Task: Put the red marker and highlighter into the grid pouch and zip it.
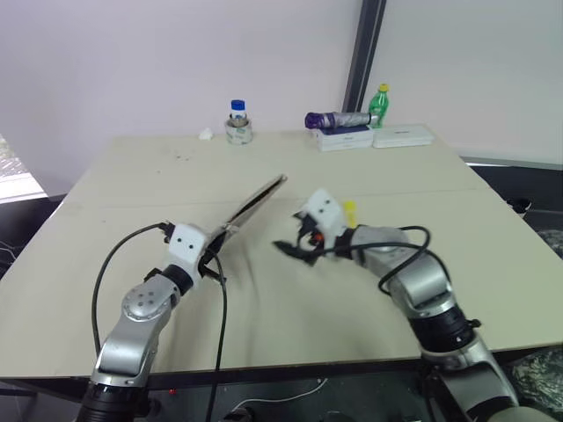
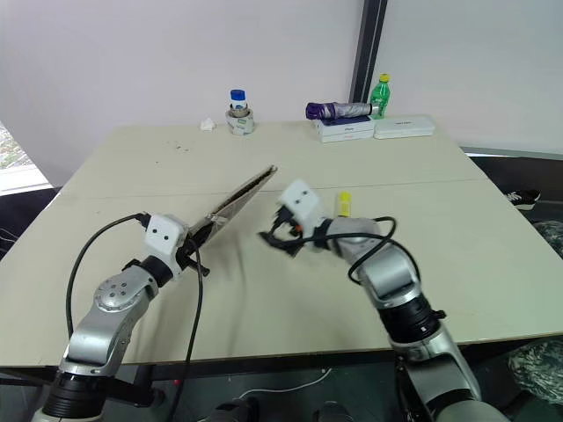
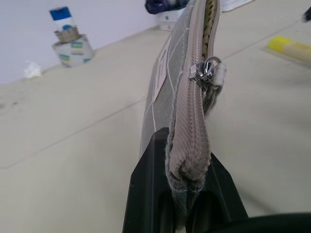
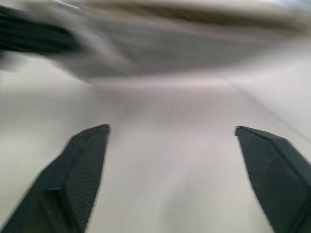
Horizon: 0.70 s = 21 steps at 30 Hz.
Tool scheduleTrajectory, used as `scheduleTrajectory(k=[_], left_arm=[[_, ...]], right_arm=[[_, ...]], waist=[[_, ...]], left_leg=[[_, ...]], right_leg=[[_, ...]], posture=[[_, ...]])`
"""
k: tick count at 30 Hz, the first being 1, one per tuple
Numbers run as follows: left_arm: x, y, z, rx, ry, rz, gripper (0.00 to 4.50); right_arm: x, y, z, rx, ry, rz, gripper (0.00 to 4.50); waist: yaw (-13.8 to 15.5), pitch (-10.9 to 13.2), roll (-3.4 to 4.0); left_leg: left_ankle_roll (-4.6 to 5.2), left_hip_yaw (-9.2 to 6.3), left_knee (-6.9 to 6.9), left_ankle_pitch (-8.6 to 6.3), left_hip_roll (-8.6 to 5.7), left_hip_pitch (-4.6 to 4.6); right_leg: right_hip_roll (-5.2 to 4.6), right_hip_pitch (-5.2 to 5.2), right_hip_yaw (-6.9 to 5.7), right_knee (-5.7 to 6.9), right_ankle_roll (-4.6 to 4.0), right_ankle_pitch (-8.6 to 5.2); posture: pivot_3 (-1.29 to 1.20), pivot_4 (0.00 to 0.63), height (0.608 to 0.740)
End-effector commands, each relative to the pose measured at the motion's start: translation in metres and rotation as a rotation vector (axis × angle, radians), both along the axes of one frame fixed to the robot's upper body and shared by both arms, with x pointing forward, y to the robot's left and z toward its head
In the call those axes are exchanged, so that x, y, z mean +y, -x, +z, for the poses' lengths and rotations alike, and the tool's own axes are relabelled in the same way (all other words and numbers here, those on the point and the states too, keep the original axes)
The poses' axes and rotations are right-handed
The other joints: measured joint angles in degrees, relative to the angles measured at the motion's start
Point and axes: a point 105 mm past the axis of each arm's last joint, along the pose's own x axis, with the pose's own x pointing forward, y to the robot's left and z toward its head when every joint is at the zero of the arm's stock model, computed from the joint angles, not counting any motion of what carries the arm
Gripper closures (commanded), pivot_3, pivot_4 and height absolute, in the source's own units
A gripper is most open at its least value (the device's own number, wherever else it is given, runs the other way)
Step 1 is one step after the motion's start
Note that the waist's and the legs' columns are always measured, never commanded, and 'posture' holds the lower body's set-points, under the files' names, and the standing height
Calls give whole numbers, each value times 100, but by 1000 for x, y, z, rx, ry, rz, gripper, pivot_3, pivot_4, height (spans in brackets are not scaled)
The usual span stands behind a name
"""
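Left gripper [image 1: 211, 255] clamping grid pouch [image 1: 255, 204] (edge-up), right gripper [image 1: 290, 251] open, highlighter [image 2: 345, 203] behind.

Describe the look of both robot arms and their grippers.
Both arms are silver-grey metal with black joint rings and loose black cables looping alongside. Each wrist carries a small white box. The left gripper and right gripper have two flat black fingers each, with a finely textured surface.

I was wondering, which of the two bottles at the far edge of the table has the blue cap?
The clear bottle standing inside a tape roll, on the robot's left. The other, the green bottle beside the folded umbrella, has a yellow cap.
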Motion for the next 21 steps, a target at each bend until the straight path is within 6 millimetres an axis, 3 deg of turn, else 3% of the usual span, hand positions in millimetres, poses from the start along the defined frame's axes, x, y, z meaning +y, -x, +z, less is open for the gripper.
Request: scheduleTrajectory(k=[1,4,7,16,19,21], left_arm=[[0,-2,9,-61,-35,9,4500],[-4,-6,3,-48,-31,8,4500],[-10,-10,-2,-32,-12,6,4500],[-28,-12,-7,-18,23,-23,4500],[-30,-10,-9,-12,27,-27,4500],[-30,-10,-9,-9,30,-25,4500]], right_arm=[[-39,-24,6,-17,-46,-227,418],[-68,-40,-8,0,-38,-394,418],[-81,-49,-20,24,-61,-489,418],[-87,-61,-42,96,-152,-583,418],[-86,-63,-43,95,-175,-582,1224],[-84,-62,-40,84,-184,-570,2224]], waist=[[-5,0,0],[-14,0,0],[-33,0,0],[-51,0,0],[-53,0,0],[-53,0,0]], left_leg=[[0,1,0,0,0,0],[0,3,-1,0,0,0],[0,4,-2,0,0,0],[1,6,-2,1,0,-1],[1,6,-2,1,0,0],[1,6,-2,1,0,-1]], right_leg=[[1,0,0,0,0,0],[0,0,1,0,0,0],[1,-1,1,0,0,0],[2,0,2,0,0,0],[2,1,1,1,0,0],[2,0,1,1,0,0]], posture=[[0,150,740],[0,150,740],[0,150,740],[0,150,740],[0,150,740],[0,150,740]])
